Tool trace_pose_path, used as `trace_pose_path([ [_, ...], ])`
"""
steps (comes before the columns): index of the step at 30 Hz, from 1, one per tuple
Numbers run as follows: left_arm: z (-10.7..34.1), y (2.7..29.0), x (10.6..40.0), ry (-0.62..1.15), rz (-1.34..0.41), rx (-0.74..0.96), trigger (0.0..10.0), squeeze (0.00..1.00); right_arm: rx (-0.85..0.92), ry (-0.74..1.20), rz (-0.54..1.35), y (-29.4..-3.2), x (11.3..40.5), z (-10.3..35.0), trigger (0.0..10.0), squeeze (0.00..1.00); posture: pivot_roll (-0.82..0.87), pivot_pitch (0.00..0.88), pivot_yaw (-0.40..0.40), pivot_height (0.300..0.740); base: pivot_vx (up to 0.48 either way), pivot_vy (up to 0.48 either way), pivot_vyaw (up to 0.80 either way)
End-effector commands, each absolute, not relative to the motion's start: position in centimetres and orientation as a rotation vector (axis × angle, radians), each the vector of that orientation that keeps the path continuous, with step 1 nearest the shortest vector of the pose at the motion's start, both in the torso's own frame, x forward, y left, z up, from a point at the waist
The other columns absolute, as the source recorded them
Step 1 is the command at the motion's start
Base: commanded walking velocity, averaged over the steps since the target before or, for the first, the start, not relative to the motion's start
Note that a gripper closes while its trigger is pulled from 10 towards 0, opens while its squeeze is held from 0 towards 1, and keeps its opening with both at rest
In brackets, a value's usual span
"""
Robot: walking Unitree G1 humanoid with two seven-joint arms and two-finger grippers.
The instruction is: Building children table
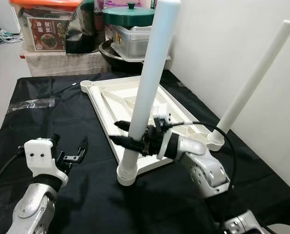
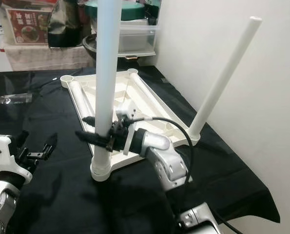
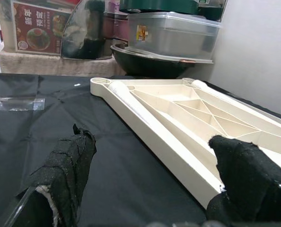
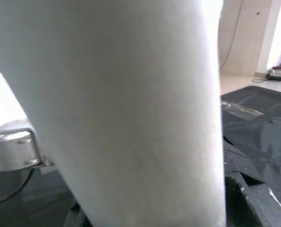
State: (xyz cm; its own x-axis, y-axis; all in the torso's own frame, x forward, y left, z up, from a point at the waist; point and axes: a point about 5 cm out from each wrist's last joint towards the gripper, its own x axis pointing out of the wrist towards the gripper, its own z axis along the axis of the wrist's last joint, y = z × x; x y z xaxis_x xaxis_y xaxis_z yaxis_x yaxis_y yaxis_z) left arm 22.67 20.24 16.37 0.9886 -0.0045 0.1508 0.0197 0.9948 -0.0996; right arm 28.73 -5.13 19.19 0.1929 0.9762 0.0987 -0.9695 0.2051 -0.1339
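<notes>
The right gripper [image 1: 130, 136] pinches a white table leg [image 1: 147, 92] low on its shaft, one black finger on each side, just above the corner socket [image 1: 126, 174] where the leg's foot sits in the upturned tabletop [image 1: 115, 100]. The leg's long axis runs nearly upright, tipped slightly toward the wall, so any seating or twisting move would seem to run straight down that axis into the socket. The right arm is plainly the nearer; the left gripper [image 1: 69, 150] is down at the black cloth [image 1: 47, 122] well to the left, its fingers spread and holding nothing. A second leg [image 1: 254, 80] already stands in the near right corner, leaning toward the wall. The tabletop lies underside up, cream plastic with raised ribs, and its two far corner sockets look unfilled. Storage boxes [image 1: 47, 24] and a green-lidded pot [image 1: 129, 14] stand behind.
</notes>
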Motion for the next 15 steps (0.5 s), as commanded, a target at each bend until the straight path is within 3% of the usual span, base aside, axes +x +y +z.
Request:
trace_pose_path([
  [1, 15.9, 20.1, 22.6, -0.139, -0.004, -0.113, 10.0, 0.00, -0.049, -0.004, 1.438, -4.6, 27.6, 15.7, 10.0, 0.00, 0.13, 0.000, -0.123, 0.740, 0.000, 0.000, 0.00],
  [12, 16.2, 20.4, 22.5, -0.150, 0.008, -0.109, 10.0, 0.00, -0.067, 0.016, 1.440, -4.1, 27.3, 15.4, 10.0, 0.00, 0.13, 0.000, -0.127, 0.740, 0.000, 0.000, 0.00],
  [14, 16.2, 20.3, 22.6, -0.150, 0.008, -0.111, 10.0, 0.00, -0.054, 0.047, 1.414, -4.1, 27.5, 15.1, 10.0, 0.00, 0.13, 0.000, -0.127, 0.740, 0.000, 0.000, 0.00],
  [15, 16.2, 20.3, 22.6, -0.150, 0.008, -0.112, 10.0, 0.00, -0.028, 0.117, 1.294, -4.0, 28.5, 14.6, 10.0, 0.00, 0.13, 0.000, -0.128, 0.740, 0.000, 0.000, 0.00],
])
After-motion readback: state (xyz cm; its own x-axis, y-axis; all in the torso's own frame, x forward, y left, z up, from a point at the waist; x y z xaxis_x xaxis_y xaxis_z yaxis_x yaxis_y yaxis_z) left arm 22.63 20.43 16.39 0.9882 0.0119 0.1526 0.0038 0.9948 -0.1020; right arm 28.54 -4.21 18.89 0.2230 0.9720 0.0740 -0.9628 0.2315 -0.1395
